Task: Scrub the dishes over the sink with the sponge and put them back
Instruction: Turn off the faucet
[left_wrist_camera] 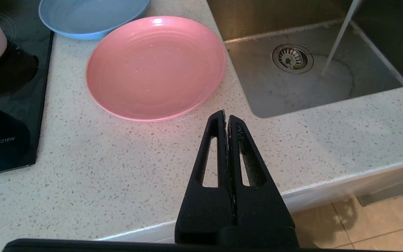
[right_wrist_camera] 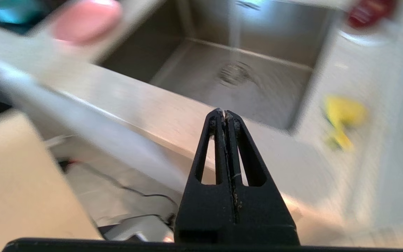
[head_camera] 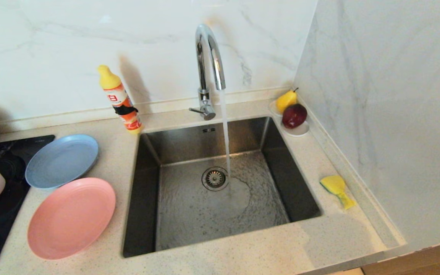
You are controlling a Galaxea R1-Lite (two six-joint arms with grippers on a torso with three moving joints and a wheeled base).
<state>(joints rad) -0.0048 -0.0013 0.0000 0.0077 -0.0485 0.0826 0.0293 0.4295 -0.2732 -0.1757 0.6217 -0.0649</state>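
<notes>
The sponge (head_camera: 337, 190) lies flat on the tabletop (head_camera: 311, 244) strip right of the sink (head_camera: 220, 187), between basin rim and wall, long axis angled, narrow tail toward the front-right. Pink plate (head_camera: 71, 217) and grey-blue plate (head_camera: 62, 160) sit left of the basin. Both the left gripper (left_wrist_camera: 226, 117) and right gripper (right_wrist_camera: 224, 112) hang near the front edge, jaws clenched, empty.
</notes>
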